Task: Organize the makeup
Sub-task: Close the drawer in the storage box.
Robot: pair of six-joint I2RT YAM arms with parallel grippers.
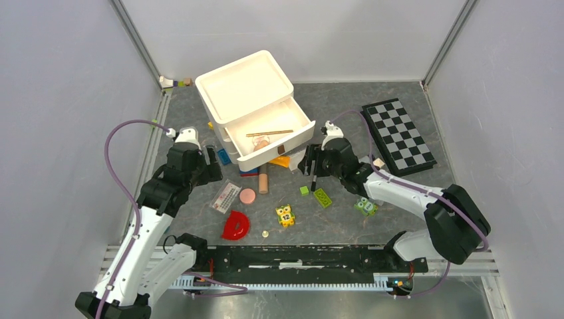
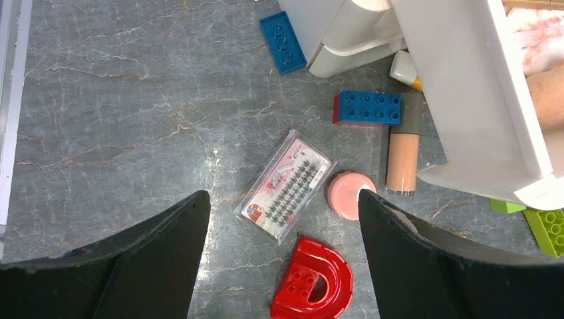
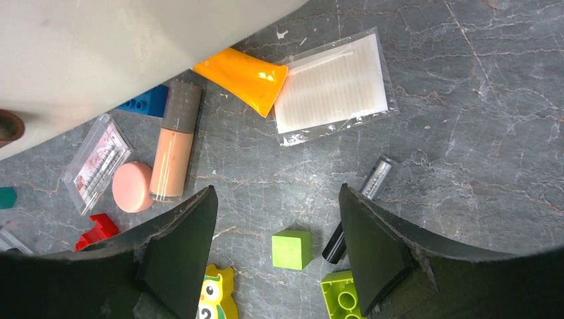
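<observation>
The makeup lies in front of the white drawer unit (image 1: 256, 109), whose drawer is open. In the left wrist view I see a clear lash packet (image 2: 287, 193), a pink disc (image 2: 349, 195) and a beige stick (image 2: 402, 156). My left gripper (image 2: 282, 199) is open and empty, hovering above the lash packet. In the right wrist view I see the orange tube (image 3: 243, 76), a flat clear packet (image 3: 332, 86) and the thin black pencil (image 3: 359, 206). My right gripper (image 3: 276, 196) is open and empty, above a green cube, with the pencil by its right finger.
A red half-ring (image 2: 316, 282), blue bricks (image 2: 367, 108), a green cube (image 3: 291, 249), a green brick (image 3: 340, 299) and owl blocks (image 1: 285, 214) are scattered among the makeup. A checkerboard (image 1: 399, 136) lies at the back right. The drawer holds a thin stick (image 1: 269, 133).
</observation>
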